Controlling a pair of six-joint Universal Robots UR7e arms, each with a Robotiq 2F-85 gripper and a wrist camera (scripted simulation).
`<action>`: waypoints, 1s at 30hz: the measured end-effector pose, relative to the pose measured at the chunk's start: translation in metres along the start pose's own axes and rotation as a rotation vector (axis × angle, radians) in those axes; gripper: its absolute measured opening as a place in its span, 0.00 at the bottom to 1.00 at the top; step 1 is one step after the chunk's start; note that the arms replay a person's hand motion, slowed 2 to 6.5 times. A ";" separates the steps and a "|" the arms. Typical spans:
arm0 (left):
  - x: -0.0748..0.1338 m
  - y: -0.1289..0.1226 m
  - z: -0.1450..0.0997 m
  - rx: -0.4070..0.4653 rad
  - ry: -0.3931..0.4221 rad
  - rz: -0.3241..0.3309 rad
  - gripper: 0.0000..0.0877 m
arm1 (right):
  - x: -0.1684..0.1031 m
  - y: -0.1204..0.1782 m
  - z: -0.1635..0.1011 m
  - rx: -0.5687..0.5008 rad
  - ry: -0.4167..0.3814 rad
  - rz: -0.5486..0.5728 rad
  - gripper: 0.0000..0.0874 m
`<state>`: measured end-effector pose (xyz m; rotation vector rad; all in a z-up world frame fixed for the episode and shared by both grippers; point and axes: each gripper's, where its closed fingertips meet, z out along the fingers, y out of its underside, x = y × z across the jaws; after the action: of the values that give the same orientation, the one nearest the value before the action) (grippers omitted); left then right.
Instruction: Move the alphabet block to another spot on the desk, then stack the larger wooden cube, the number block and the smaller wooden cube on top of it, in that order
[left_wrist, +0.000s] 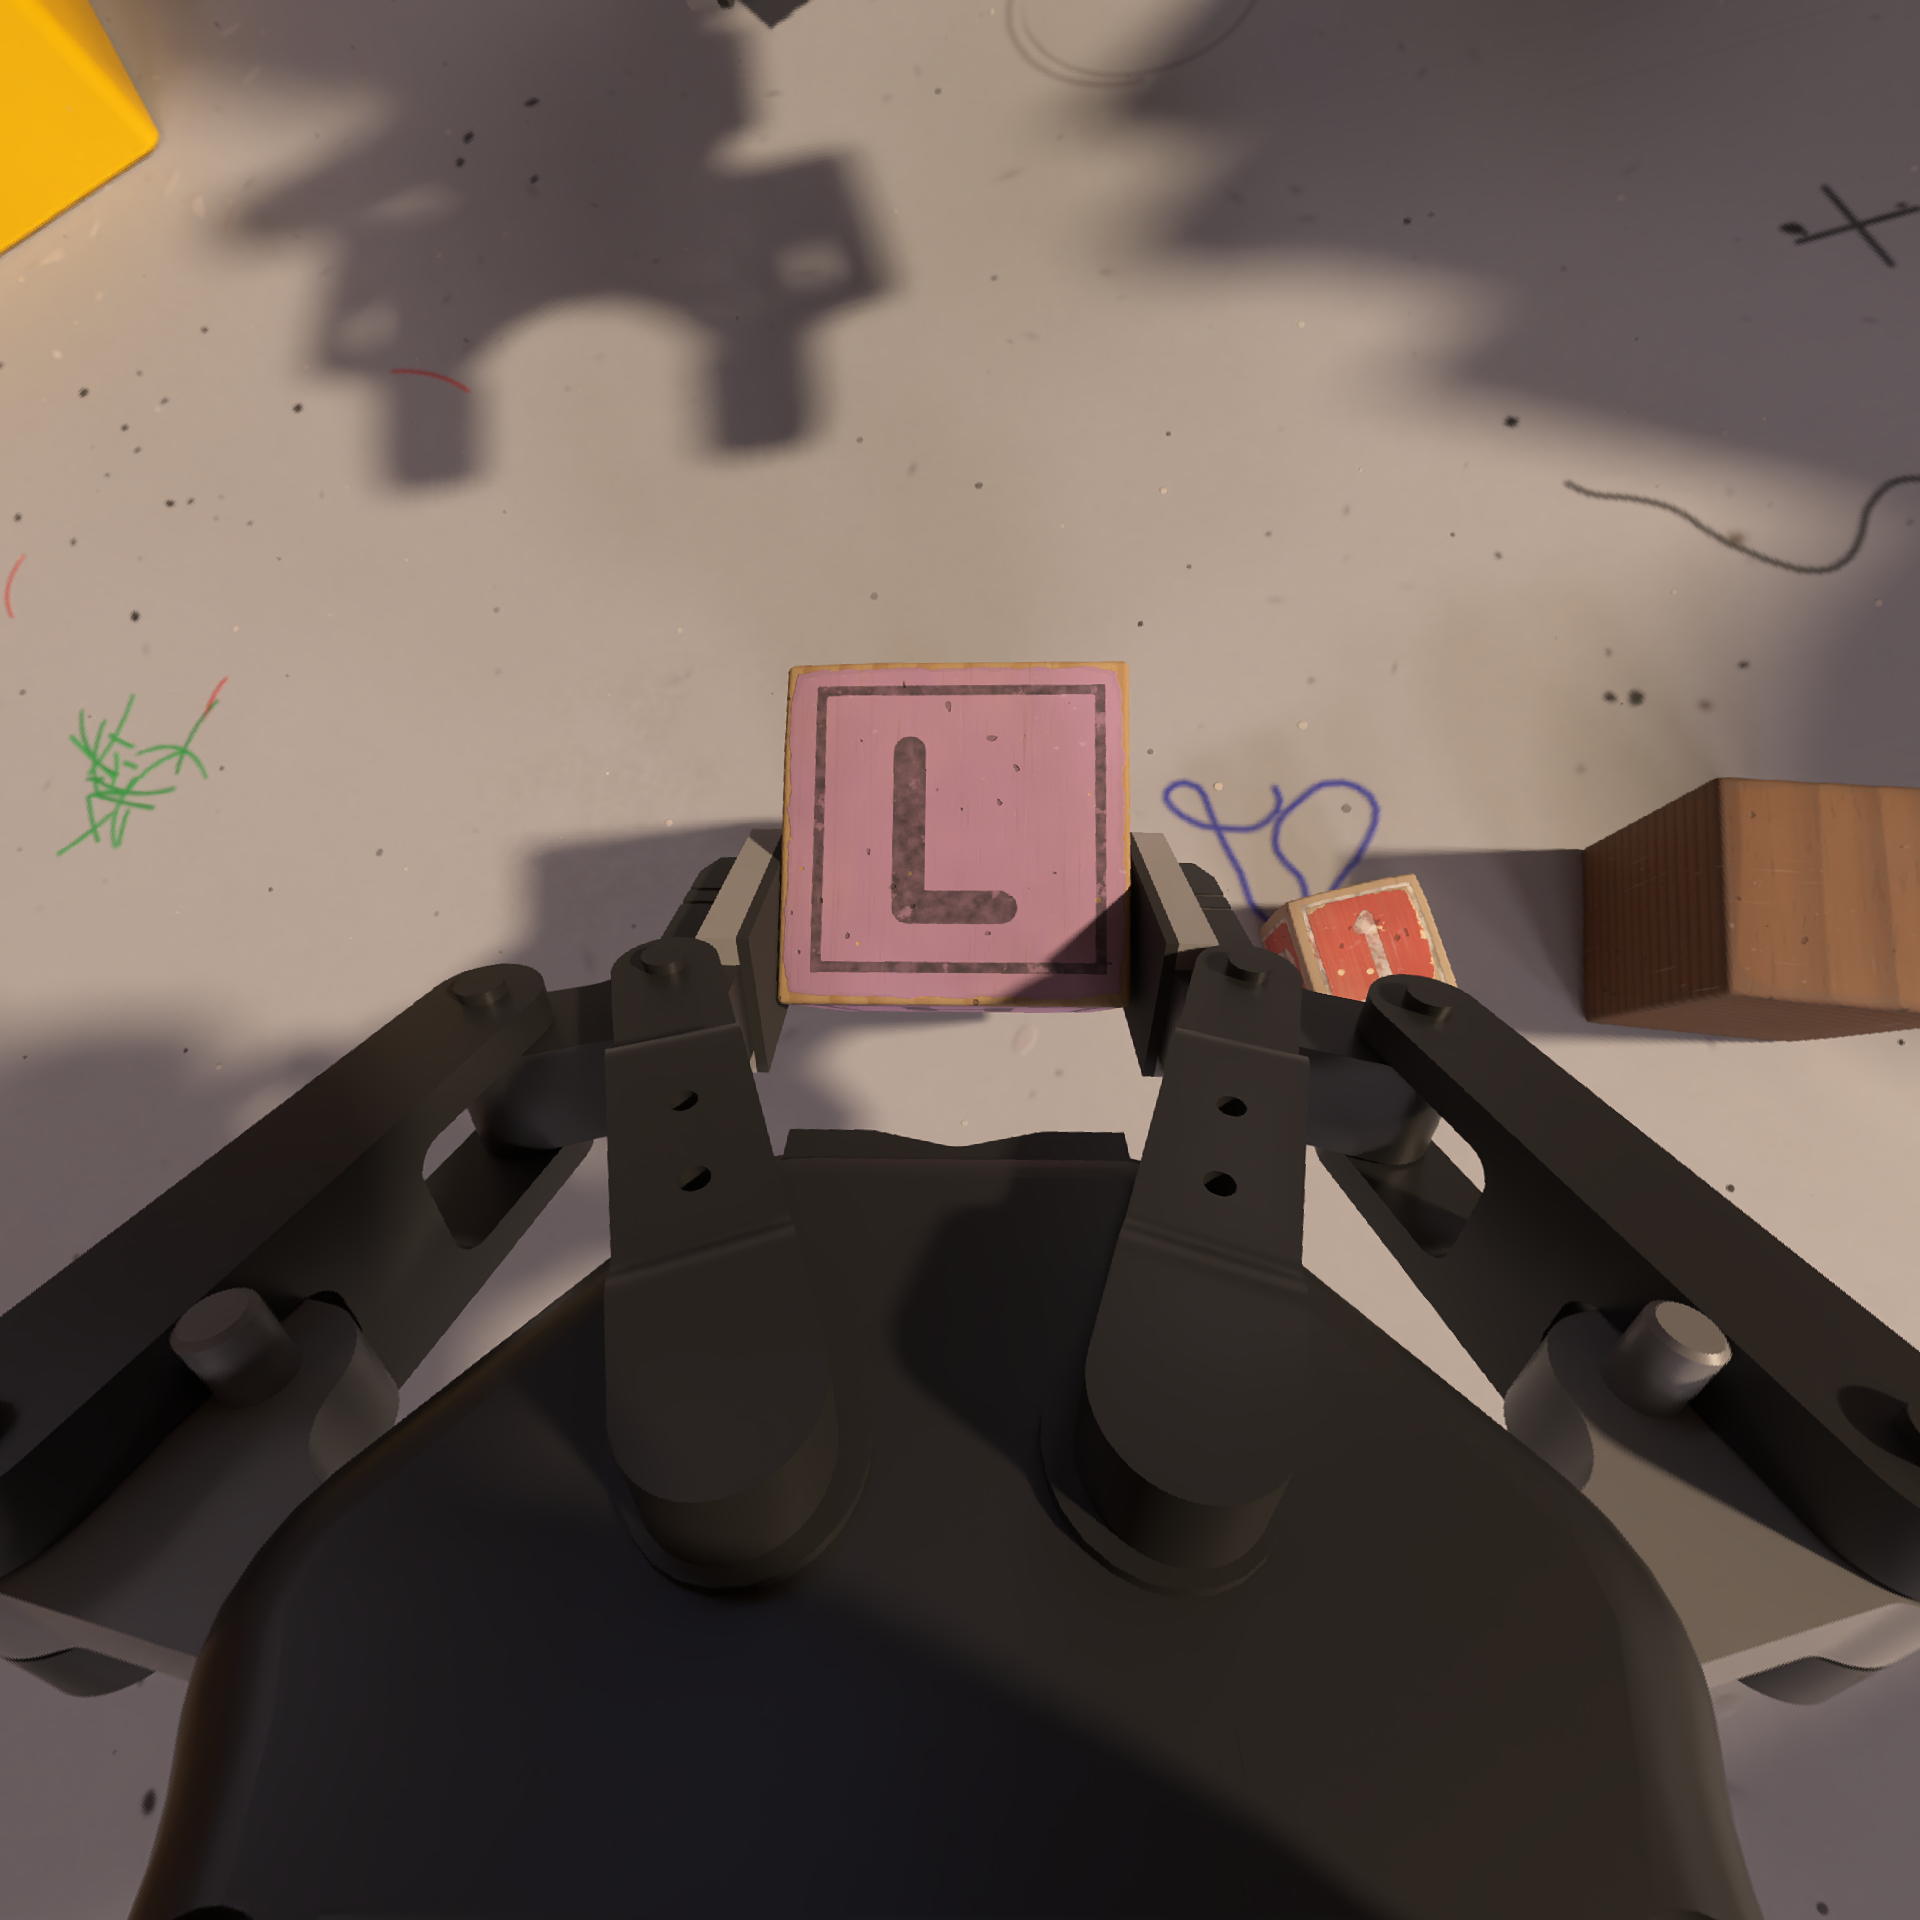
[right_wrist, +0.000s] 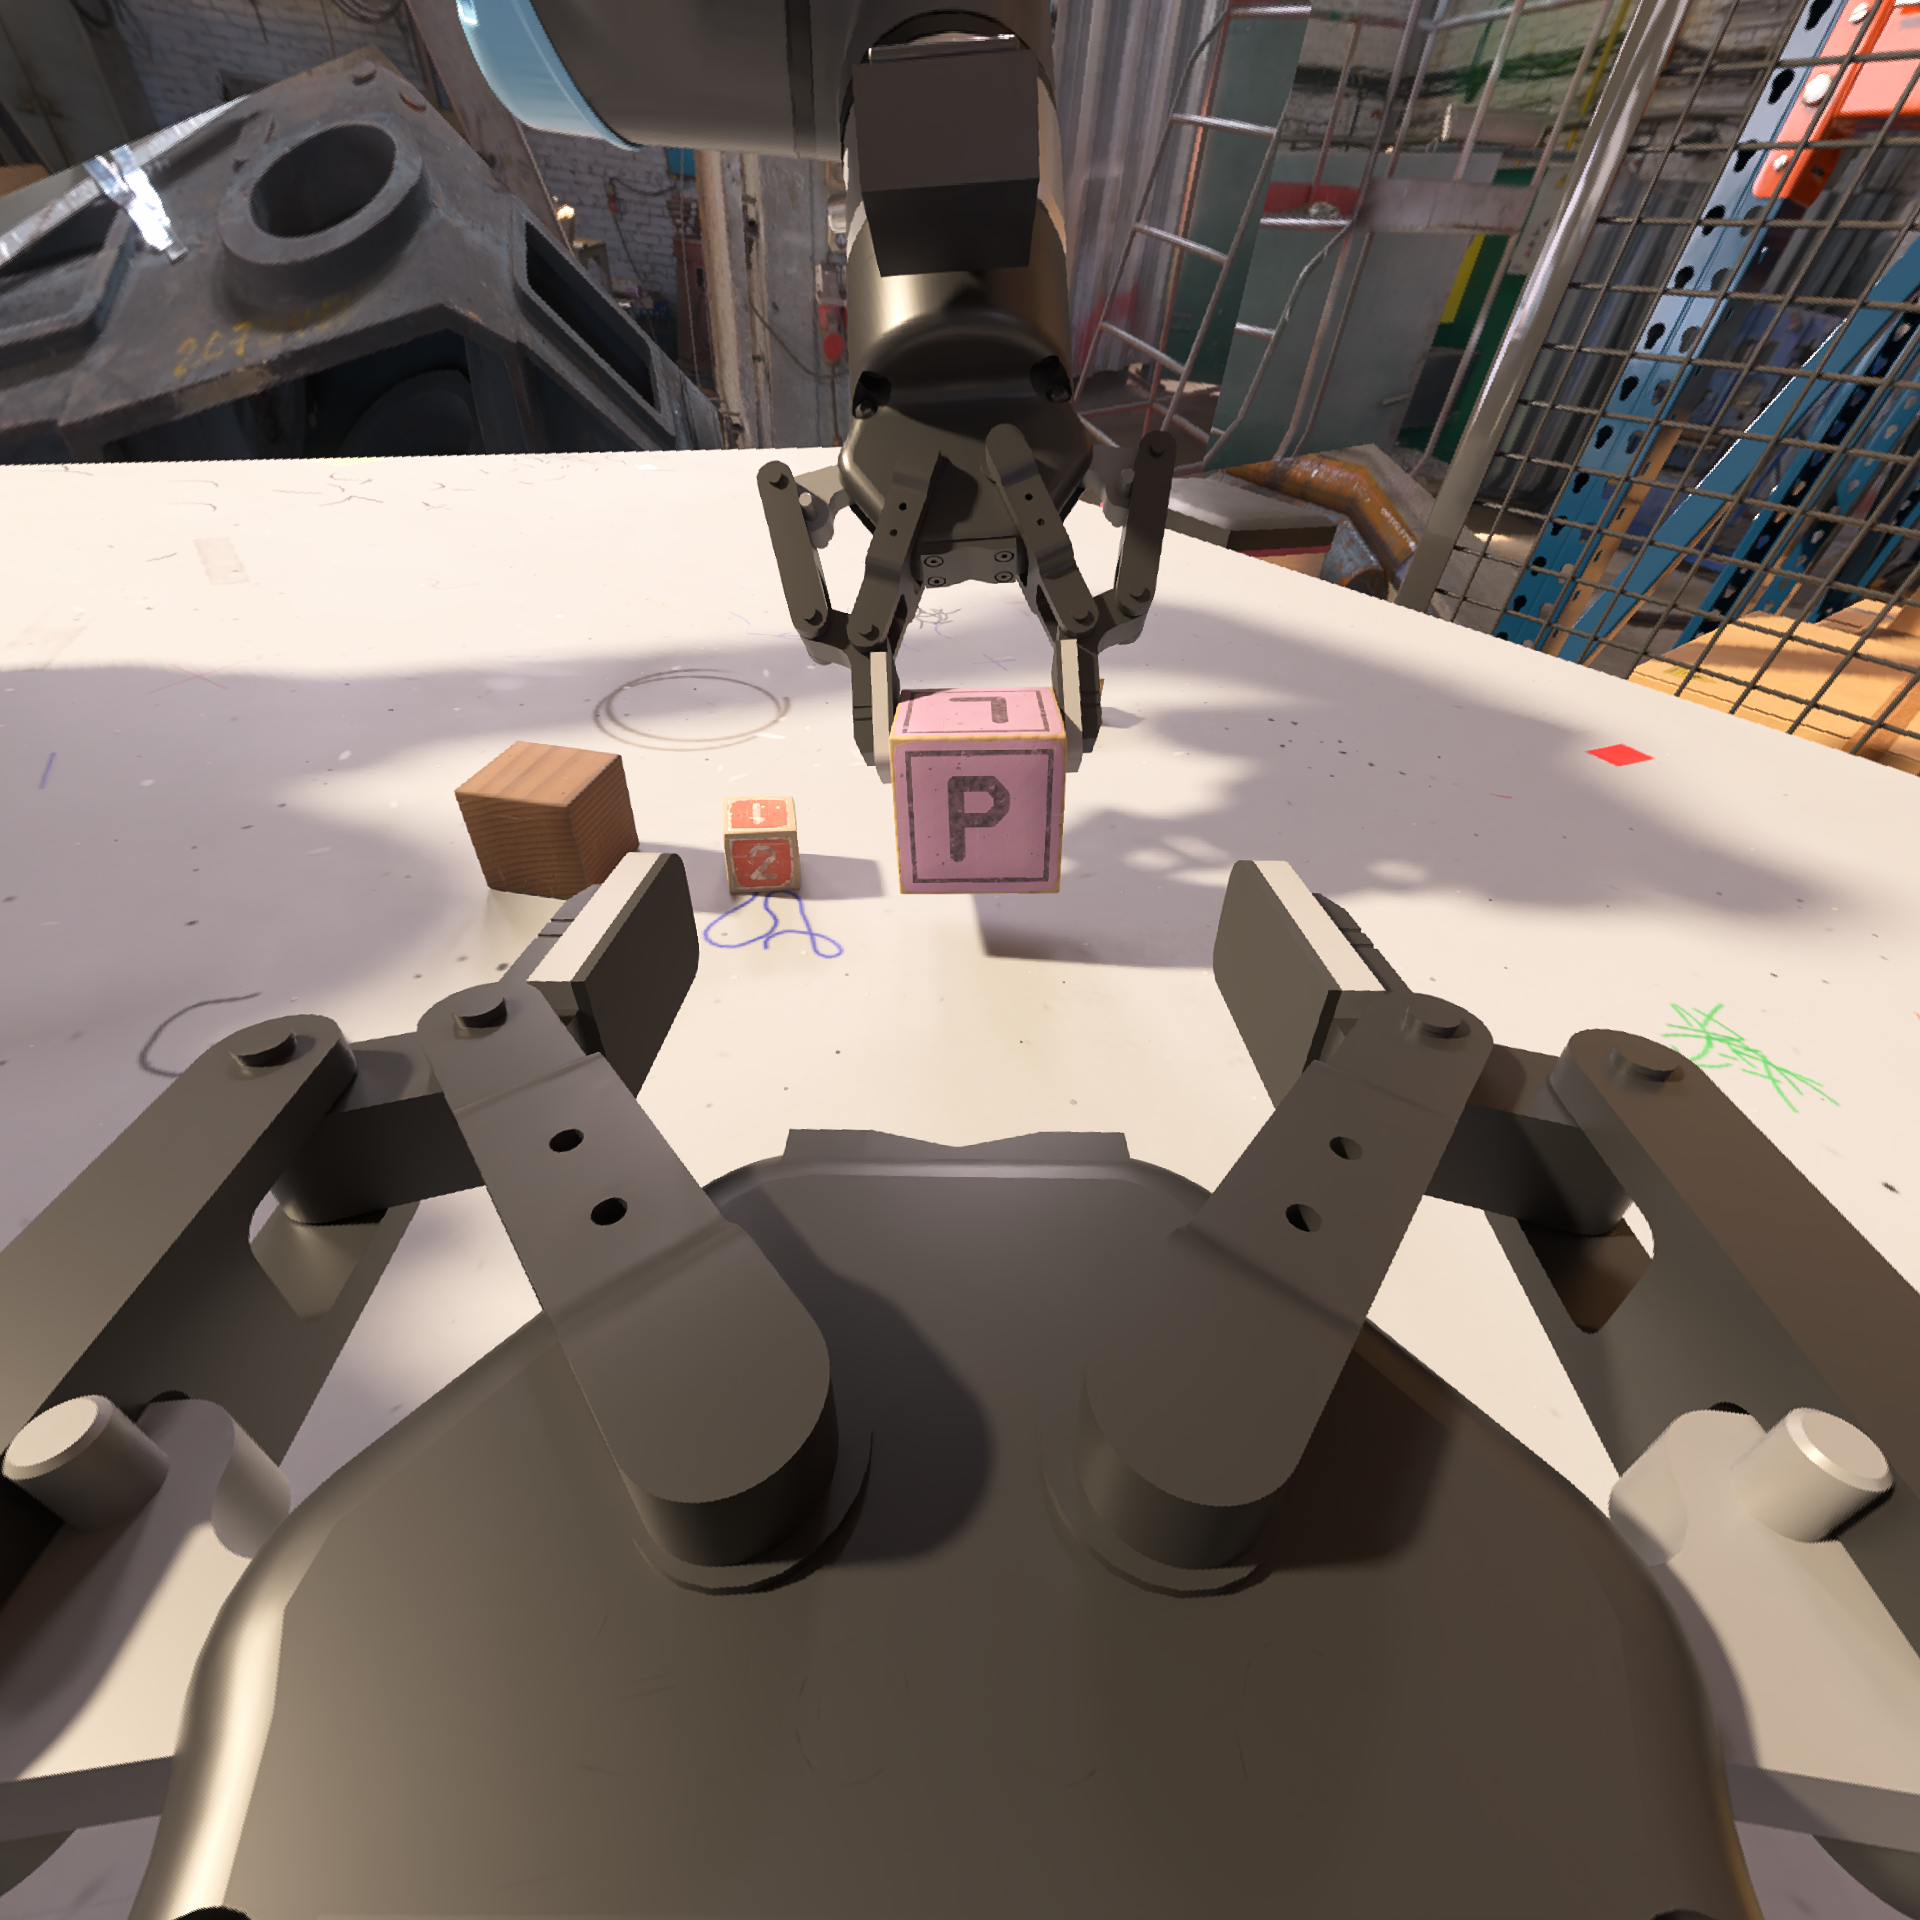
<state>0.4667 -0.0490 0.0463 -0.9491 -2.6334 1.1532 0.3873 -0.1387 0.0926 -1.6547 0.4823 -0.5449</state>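
The pink alphabet block (left_wrist: 954, 831) sits between the fingers of my left gripper (left_wrist: 954, 914), which is shut on its two sides. In the right wrist view the left gripper (right_wrist: 977, 717) holds the block (right_wrist: 977, 800) a little above the white desk (right_wrist: 312, 582), with a shadow under it. The small red number block (left_wrist: 1361, 935) (right_wrist: 762, 844) stands on the desk just beside it. A plain wooden cube (left_wrist: 1766, 904) (right_wrist: 548, 816) stands past the number block. I see only this one wooden cube. My right gripper (right_wrist: 956, 935) is open and empty, low over the desk, facing the blocks.
A yellow object (left_wrist: 52, 114) lies at the upper left corner of the left wrist view. The desk bears pen scribbles and a small red patch (right_wrist: 1619, 755). Beyond the desk's far and right edges stand machinery and a wire fence (right_wrist: 1662, 312).
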 end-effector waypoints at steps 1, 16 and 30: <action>0.000 0.001 0.001 -0.006 0.003 0.001 0.60 | 0.000 0.000 0.000 -0.002 -0.001 0.001 0.98; 0.003 0.011 0.009 -0.049 0.032 -0.021 0.60 | 0.000 0.001 0.001 -0.011 -0.005 0.002 0.98; 0.006 0.010 -0.002 -0.052 -0.027 -0.074 0.96 | -0.001 0.000 0.000 -0.005 -0.007 0.000 0.98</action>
<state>0.4678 -0.0391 0.0399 -0.8419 -2.7079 1.0934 0.3869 -0.1383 0.0921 -1.6607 0.4783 -0.5382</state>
